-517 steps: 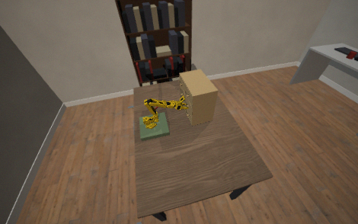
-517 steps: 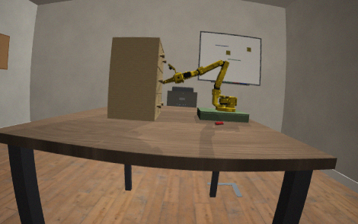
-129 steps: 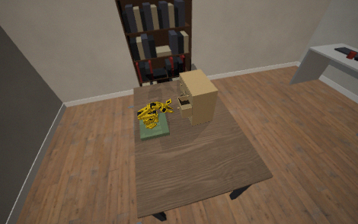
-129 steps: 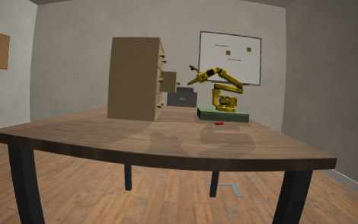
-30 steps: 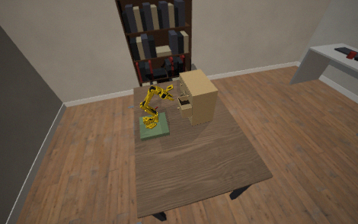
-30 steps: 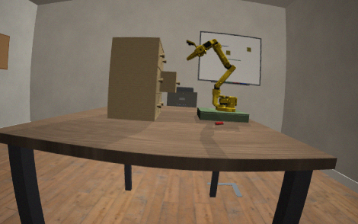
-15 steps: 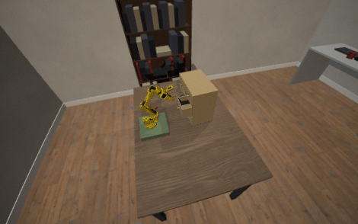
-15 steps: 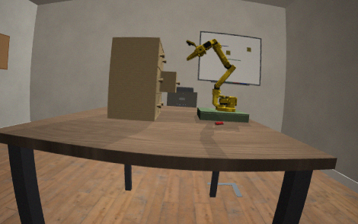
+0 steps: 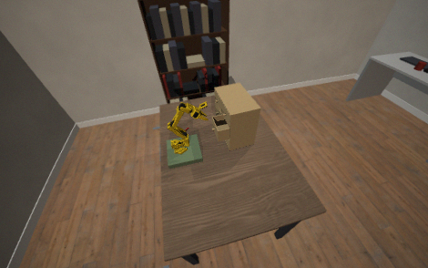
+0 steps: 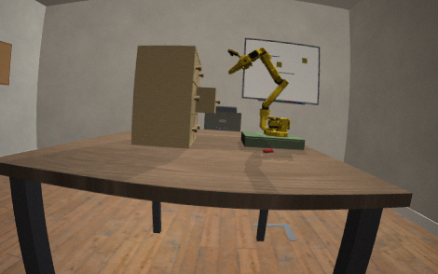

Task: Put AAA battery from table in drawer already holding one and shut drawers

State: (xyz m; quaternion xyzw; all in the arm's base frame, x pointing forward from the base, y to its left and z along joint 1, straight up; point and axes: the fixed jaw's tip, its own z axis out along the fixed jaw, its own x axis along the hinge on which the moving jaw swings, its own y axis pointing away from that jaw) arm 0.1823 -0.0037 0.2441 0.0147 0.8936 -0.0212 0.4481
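A tan drawer cabinet [image 9: 238, 116] stands on the wooden table, also in the exterior view [image 10: 164, 95]. One middle drawer [image 9: 220, 122] [image 10: 206, 100] is pulled partly out toward the arm; the other drawers look shut. What is inside it is hidden. A small red thing [image 10: 267, 150], likely the AAA battery, lies on the table just beside the green base plate [image 10: 273, 140]. My gripper [image 10: 232, 52] is raised high, above and a little to the arm's side of the open drawer [image 9: 206, 108]. Its jaws are spread open and hold nothing.
The yellow arm stands on the green base plate [image 9: 184, 150] at the table's left side. A bookshelf [image 9: 187, 47] stands behind the table. The cabinet's knobs [image 10: 200, 70] face the arm.
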